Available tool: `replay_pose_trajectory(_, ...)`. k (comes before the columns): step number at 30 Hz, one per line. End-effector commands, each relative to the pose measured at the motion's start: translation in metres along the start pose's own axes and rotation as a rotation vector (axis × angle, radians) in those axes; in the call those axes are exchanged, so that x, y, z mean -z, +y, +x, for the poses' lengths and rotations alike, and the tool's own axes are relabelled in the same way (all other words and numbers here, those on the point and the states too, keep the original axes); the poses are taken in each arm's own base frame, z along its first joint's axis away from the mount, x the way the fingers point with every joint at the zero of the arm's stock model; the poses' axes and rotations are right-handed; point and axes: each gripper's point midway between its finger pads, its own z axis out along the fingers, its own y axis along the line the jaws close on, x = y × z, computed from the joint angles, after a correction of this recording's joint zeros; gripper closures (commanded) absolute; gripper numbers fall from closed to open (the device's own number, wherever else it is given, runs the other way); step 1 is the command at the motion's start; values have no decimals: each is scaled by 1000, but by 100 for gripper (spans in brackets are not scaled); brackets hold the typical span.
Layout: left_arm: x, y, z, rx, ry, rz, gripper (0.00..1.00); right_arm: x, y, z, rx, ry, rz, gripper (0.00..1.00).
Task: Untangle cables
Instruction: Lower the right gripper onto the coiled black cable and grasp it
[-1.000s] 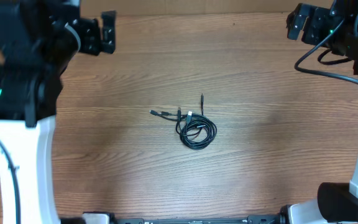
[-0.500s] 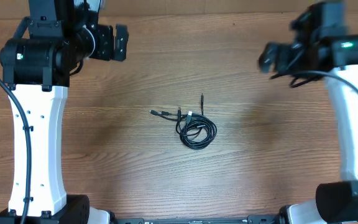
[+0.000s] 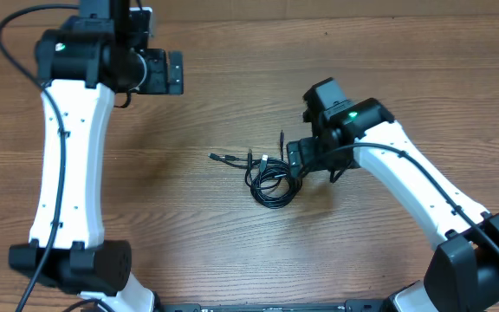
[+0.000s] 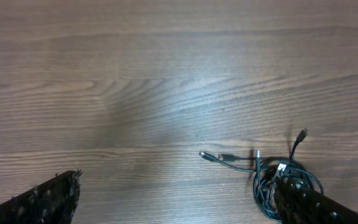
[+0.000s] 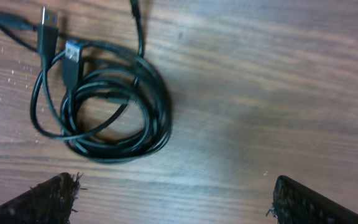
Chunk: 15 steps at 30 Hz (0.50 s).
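Observation:
The cables point(image 3: 274, 183) lie as a small black tangled coil in the middle of the wooden table, with plug ends sticking out left point(image 3: 216, 157) and up point(image 3: 281, 135). My right gripper point(image 3: 294, 160) hovers just right of the coil, open and empty. In the right wrist view the coil point(image 5: 104, 106) lies upper left of the spread fingers point(image 5: 173, 199). My left gripper point(image 3: 174, 74) is open and empty, far up left of the coil. In the left wrist view the cables point(image 4: 272, 174) sit at the lower right, partly hidden behind one finger of the open gripper point(image 4: 176, 205).
The wooden table point(image 3: 145, 199) is bare around the coil. The white left arm point(image 3: 68, 156) stretches down the left side. The white right arm point(image 3: 414, 186) runs from the lower right corner toward the coil.
My right arm has swung from the far right corner down to just beside the coil. My left gripper has shifted a little right. The cables have not moved.

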Motion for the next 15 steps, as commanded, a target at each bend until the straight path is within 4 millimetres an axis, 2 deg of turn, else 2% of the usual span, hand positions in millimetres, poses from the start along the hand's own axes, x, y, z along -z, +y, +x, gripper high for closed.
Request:
replay_pose_trajectory(1,-17,-6,0,2,35,-7,0,-11,5,11,-108,41,52,0)
replay_pose_trajectory(4,-22,-7,0,-2,47,-7,0,-31,-5,21,-195,61,131,0)
replay_pose_trajectory(10,-22,-7,-1,-10,44,-5,0,-75,-13,46,-285,124,145,0)
replay_pose_trajectory(12,-22,-7,-1,-9,44,-5,0,-84,-10,49,-288,131,122,1)
replay_pose_trajectory(15,-22,-8,-1,-10,43,-4,0,-87,-6,43,-288,108,98,5)
